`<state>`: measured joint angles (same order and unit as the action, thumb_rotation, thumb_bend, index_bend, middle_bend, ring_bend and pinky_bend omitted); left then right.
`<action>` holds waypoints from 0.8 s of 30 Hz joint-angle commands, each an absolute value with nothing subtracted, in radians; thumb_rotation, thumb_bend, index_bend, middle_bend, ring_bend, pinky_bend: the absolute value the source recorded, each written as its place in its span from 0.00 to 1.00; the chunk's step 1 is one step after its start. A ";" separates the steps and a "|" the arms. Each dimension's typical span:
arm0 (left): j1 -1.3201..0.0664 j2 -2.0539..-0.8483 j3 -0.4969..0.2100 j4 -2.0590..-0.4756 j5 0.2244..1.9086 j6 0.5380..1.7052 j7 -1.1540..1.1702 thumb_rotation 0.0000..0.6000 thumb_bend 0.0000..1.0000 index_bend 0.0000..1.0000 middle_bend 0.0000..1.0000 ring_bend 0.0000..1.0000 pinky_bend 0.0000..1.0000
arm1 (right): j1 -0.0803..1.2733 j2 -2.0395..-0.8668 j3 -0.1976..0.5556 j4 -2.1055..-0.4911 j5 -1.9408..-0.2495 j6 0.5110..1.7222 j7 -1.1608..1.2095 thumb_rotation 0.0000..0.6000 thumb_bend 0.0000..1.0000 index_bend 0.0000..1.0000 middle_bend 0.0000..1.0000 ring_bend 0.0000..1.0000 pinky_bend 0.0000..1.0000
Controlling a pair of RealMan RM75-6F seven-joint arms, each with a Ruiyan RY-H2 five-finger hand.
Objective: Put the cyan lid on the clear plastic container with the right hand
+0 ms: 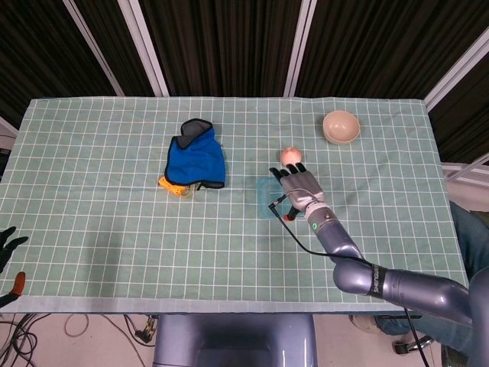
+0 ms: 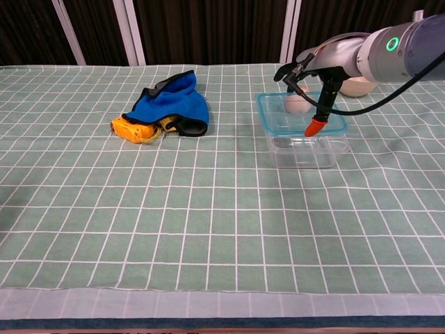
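Fingers (image 2: pixel 295 68) of right hand (image 1: pixel 296 191) hold cyan lid (image 2: pixel 278 115) above clear container (image 2: pixel 306 151).

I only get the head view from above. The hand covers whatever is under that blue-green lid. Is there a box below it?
Observer: Yes. The chest view shows a clear container standing right beneath the lid.
Visitor: Is the lid properly on it?
Observer: No, it is not seated. It sticks out past the container's left wall.
Visitor: How does the hand hold it?
Observer: The right hand reaches in from the right, with an orange-tipped finger pointing down onto the lid's top.
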<state>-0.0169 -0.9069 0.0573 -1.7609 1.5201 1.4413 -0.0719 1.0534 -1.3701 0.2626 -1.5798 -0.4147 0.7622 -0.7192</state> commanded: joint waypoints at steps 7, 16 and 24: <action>-0.016 -0.909 0.055 -1.762 1.515 1.441 -0.063 1.00 0.52 0.15 0.00 0.00 0.00 | 1.076 -1.383 0.204 -1.529 -0.439 0.763 -0.675 1.00 0.24 0.04 0.38 0.06 0.00; -0.016 -0.908 0.054 -1.763 1.515 1.440 -0.068 1.00 0.52 0.15 0.00 0.00 0.00 | 1.106 -1.388 0.174 -1.544 -0.397 0.802 -0.671 1.00 0.24 0.04 0.38 0.06 0.00; -0.016 -0.906 0.055 -1.764 1.516 1.438 -0.072 1.00 0.52 0.15 0.00 0.00 0.00 | 1.136 -1.408 0.150 -1.549 -0.330 0.851 -0.698 1.00 0.24 0.04 0.38 0.06 0.00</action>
